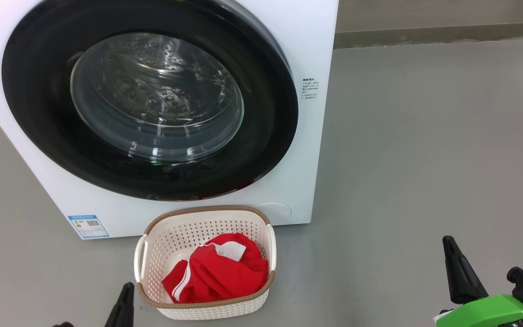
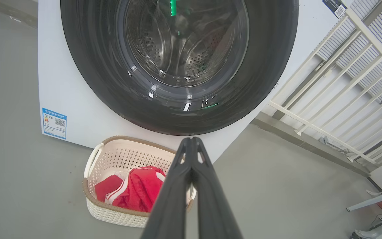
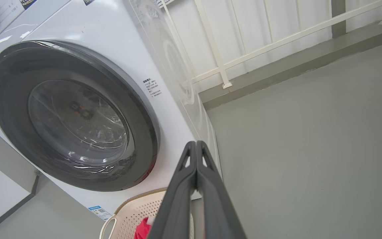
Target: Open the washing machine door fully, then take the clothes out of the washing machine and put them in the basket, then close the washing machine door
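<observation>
Low at the left, the left gripper [image 1: 127, 290], two long dark fingers, hangs above the grey floor [image 1: 425, 159] with its jaws pressed together on nothing, just beside the basket but not touching it. Next comes the small cream-white perforated plastic basket with a brown woven-look rim [image 1: 207, 210], standing on the floor near the foot of the big white boxy front-loading washing machine [image 1: 307, 45]. Bright red fabric clothes with white stripe trim [image 1: 225, 272] lie bunched inside the basket. Above it, the large round washing machine door with a glossy black rim [image 1: 34, 91] sits shut, flush with the machine's front. Far right, the right gripper [image 1: 447, 240] has its jaws together too, empty, well apart from basket and machine
</observation>
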Motion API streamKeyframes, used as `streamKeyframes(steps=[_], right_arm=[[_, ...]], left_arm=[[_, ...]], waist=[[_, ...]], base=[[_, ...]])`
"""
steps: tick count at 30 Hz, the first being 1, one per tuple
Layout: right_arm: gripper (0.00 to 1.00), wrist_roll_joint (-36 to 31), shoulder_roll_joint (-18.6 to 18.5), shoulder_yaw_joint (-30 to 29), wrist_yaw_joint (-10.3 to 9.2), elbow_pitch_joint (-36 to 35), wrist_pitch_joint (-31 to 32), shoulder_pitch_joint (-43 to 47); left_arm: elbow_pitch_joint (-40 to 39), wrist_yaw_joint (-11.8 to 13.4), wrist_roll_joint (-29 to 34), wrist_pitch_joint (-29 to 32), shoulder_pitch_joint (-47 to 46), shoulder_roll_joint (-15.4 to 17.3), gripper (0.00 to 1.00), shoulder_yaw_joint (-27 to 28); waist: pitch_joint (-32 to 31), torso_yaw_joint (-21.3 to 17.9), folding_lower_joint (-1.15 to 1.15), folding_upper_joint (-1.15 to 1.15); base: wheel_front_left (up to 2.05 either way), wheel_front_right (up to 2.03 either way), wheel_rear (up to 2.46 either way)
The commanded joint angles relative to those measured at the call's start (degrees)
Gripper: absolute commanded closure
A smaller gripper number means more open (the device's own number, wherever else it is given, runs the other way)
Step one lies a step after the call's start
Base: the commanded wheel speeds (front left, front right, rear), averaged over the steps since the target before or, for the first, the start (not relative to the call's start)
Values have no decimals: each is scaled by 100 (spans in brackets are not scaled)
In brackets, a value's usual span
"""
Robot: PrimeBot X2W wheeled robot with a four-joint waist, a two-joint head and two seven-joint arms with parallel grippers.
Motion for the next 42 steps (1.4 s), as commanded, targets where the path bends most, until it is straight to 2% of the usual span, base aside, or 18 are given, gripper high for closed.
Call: streamKeyframes(steps=[1, 42], right_arm=[[100, 141, -72, -13, -2, -128, 30, -279], [100, 2669, -112, -78, -4, -9, 705, -564]], left_arm=[[-116, -11, -120, 36, -277, 26, 100, 110], [10, -23, -2511, 698, -605, -27, 100, 394]], waist=[[2, -1, -1, 0], [109, -42, -1, 0]], base=[[0, 0, 0], [0, 0, 0]])
